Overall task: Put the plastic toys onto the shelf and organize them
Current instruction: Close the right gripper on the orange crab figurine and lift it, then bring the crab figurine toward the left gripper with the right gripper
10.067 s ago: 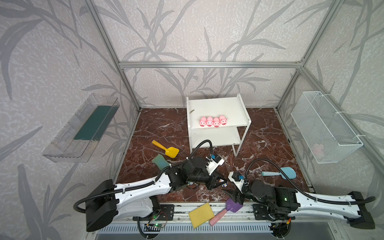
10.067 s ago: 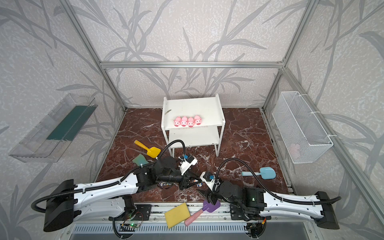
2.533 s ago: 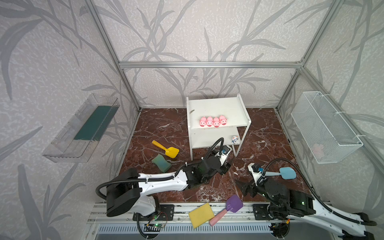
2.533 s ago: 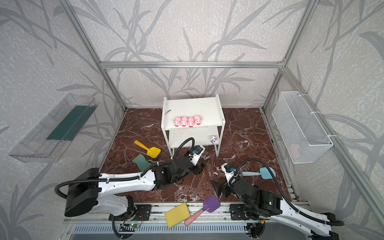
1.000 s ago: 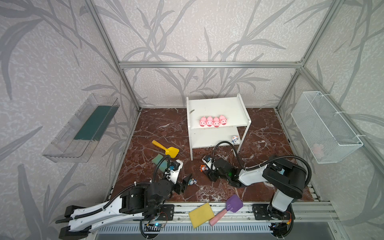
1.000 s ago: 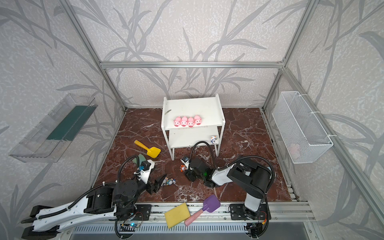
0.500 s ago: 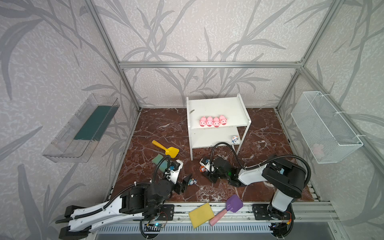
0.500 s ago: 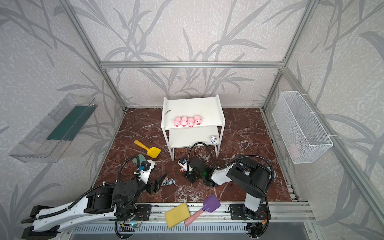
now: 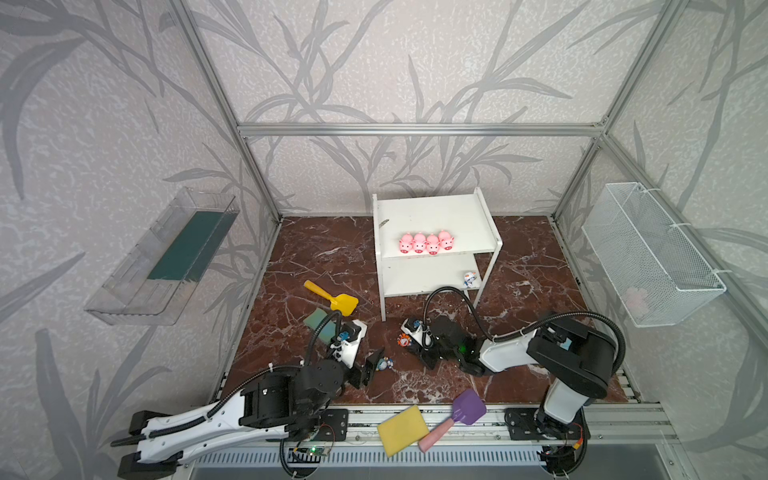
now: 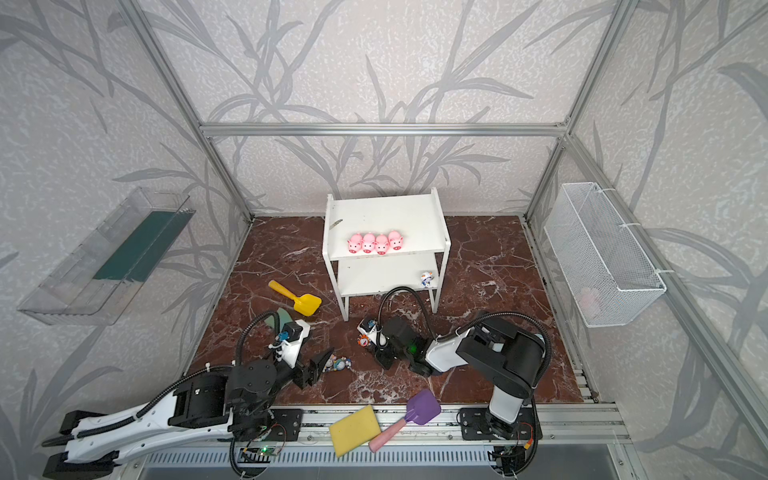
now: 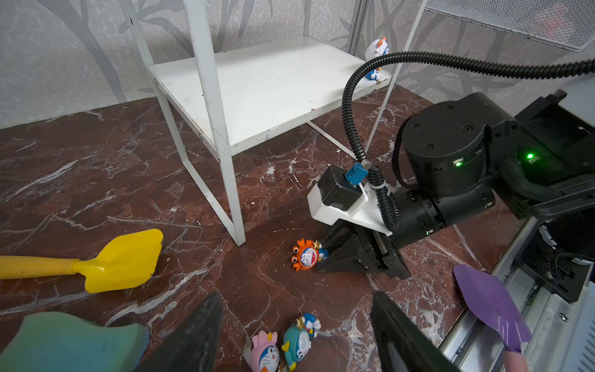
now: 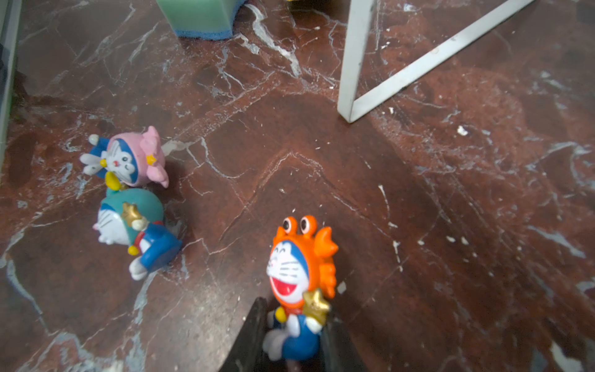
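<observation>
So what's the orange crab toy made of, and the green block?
The orange crab toy looks like hard painted plastic: smooth, glossy, with crisp molded edges. The green block seems to be soft sponge foam: dull, finely grainy surface, plus a blue backing layer.

Four glossy pink plastic pigs (image 9: 426, 242) line the upper board of the white two-tier shelf (image 9: 432, 212); a tiny white-blue figurine (image 9: 469, 279) stands at its lower board's right front corner. On the red-brown marble floor (image 9: 332, 257), the right gripper (image 9: 410, 341) touches a small orange figurine (image 9: 402, 340), and the left gripper (image 9: 373, 369) sits just beside two tiny pastel figurines (image 9: 385, 364)
</observation>
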### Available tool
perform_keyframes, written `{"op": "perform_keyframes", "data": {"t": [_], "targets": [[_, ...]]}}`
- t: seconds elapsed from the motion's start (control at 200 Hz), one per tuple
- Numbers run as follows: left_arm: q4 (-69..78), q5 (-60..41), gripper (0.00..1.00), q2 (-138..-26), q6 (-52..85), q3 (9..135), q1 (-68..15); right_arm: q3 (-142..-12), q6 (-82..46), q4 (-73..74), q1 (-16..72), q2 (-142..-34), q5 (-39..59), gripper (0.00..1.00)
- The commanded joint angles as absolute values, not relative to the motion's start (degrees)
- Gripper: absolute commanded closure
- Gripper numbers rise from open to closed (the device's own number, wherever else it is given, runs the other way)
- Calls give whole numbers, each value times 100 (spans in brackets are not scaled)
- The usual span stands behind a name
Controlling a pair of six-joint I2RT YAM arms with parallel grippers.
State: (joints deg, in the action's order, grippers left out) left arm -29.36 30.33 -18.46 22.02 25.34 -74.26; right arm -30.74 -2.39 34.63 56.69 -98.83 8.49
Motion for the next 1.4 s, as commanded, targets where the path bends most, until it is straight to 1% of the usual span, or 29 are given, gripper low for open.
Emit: {"op": "perform_keyframes", "data": {"t": [0.0, 0.11, 0.13, 0.205, 0.32, 0.4, 0.575, 0.735, 0.895, 1.224, 1.394], "targets": [[-3037, 3055, 25, -1899, 2224, 2604, -7431, -2824, -380, 2914, 5700, -9809, 882, 77], [-2846, 2850, 25, -1979, 2220, 2551, -7433, -2680, -427, 2911, 5827, -9298, 541, 78], [-2765, 2786, 25, -2000, 2215, 2534, -7435, -2645, -431, 2936, 6020, -9204, 445, 78], [-2388, 2532, 25, -2152, 2206, 2451, -7436, -2491, -480, 3074, 6318, -8850, -15, 78], [-1755, 2205, 25, -2660, 2278, 2380, -7436, -2427, -624, 2857, 6754, -8295, -926, 79], [-1272, 2034, 25, -3036, 2400, 2356, -7435, -2311, -802, 2807, 6932, -7840, -1286, 79], [-423, 2005, 26, -3507, 2799, 2330, -7440, -1967, -1252, 2615, 7201, -6650, -1913, 79], [332, 1585, 26, -3810, 2829, 2310, -7435, -1700, -1489, 2339, 7256, -5733, -2037, 80], [1031, 1292, 26, -4218, 2897, 2285, -7436, -1550, -1538, 2132, 7255, -5107, -2061, 80], [2053, 1006, 28, -5251, 3115, 2529, -7428, -1315, -1608, 2222, 7277, -4478, -2030, 80], [2493, 1159, 31, -5485, 3367, 2455, -7427, -1258, -1601, 2241, 7376, -4211, -2108, 80]]}}
